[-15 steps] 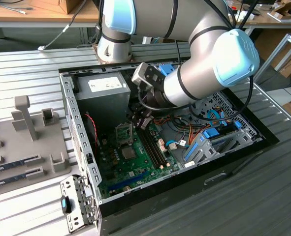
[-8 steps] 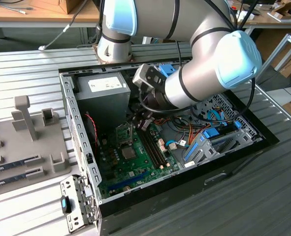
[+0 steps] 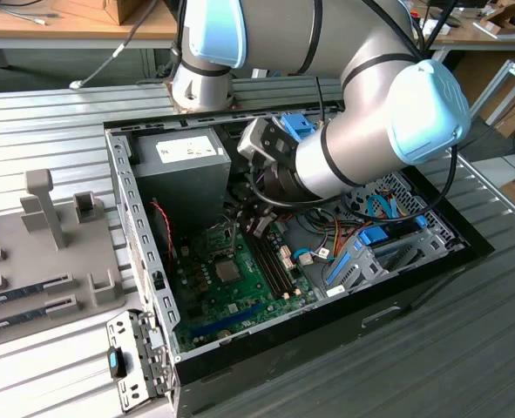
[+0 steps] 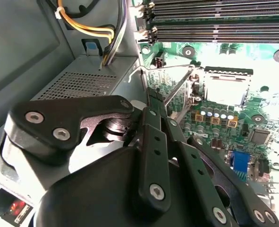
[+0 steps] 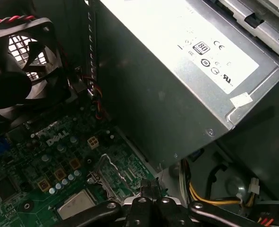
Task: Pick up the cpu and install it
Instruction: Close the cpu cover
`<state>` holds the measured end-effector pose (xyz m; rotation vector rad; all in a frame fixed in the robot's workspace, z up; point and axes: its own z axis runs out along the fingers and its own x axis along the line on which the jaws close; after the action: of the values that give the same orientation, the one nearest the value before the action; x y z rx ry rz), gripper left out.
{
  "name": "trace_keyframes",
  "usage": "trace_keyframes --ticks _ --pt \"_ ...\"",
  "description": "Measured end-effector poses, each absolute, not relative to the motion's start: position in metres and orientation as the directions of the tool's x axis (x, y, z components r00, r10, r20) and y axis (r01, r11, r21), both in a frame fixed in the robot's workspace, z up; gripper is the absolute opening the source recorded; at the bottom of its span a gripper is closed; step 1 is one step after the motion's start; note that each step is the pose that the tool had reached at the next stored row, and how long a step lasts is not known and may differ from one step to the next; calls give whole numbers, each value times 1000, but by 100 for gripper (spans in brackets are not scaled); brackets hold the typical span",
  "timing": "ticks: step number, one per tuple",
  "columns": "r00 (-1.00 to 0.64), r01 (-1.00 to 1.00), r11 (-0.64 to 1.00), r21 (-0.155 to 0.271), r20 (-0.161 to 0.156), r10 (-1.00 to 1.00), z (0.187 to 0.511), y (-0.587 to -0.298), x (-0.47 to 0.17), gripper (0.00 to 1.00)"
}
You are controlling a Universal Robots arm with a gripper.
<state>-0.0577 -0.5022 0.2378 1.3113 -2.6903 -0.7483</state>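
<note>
The black metal gripper (image 4: 151, 101) hangs low inside the open grey computer case (image 3: 144, 235), over the green motherboard (image 4: 224, 104). Its jaws are pressed together with nothing between them. The cpu (image 4: 223, 88), a small flat square chip with a silver top, sits in its socket on the board, just past the jaw tips and not touching them. In the first wrist view the cpu (image 5: 76, 204) lies close beside the jaws, near the big grey power box (image 5: 177, 80).
</note>
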Motion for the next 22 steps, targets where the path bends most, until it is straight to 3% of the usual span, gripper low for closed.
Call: trace_keyframes --ticks 2,8,22 --pt "-637 -727 529 437 -142 -758 238 -502 -58 11" --pt "-636 -728 581 365 -43 -771 238 -502 -58 11" --pt "-636 -728 574 374 -55 -770 235 -502 -56 11"
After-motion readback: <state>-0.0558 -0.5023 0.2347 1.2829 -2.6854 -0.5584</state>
